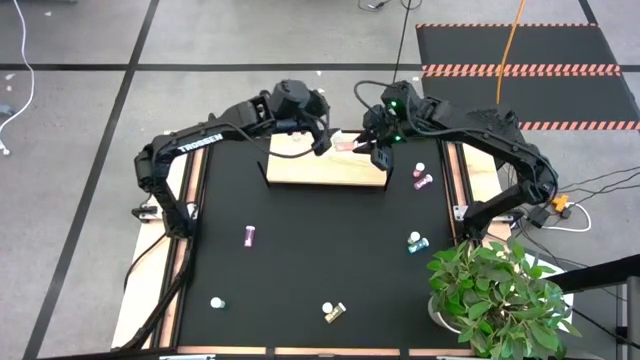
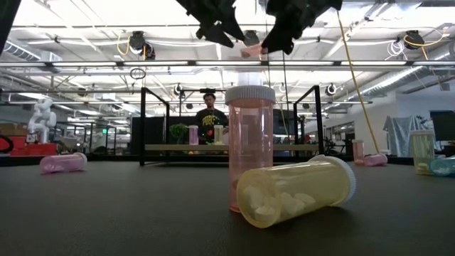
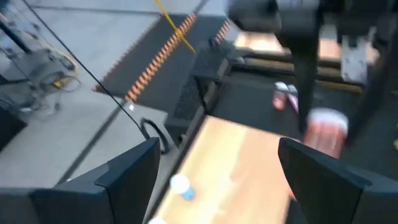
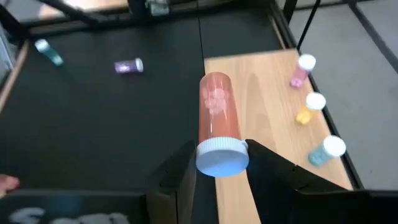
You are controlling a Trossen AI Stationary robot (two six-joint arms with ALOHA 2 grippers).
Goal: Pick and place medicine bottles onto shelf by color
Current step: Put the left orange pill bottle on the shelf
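Four views, one moment. High view: both arms meet above the shelf [image 1: 325, 167], a light-wood board at upper centre of the black worktop [image 1: 300, 260]. The right hand [image 1: 375, 148] carries a pink bottle [image 1: 347, 145] over the board's upper edge; the left hand [image 1: 322, 140] hovers just beside it. Loose bottles lie scattered: two at right of the shelf, two at centre right, one magenta at centre left, several along the bottom.

Low view: an upright pink bottle and a fallen yellow one fill the foreground; the shelf stands behind, a person beyond it.

Left wrist view: fingers [image 3: 134, 171] apart, gripping nothing, above the board.

Right wrist view: fingers [image 4: 180, 171] clamped on the pink bottle's white cap, over the board's edge. Three bottles, pink [image 4: 300, 70], yellow [image 4: 309, 109] and teal [image 4: 324, 151], already stand in a row. Judged progress: early; most bottles remain unplaced.
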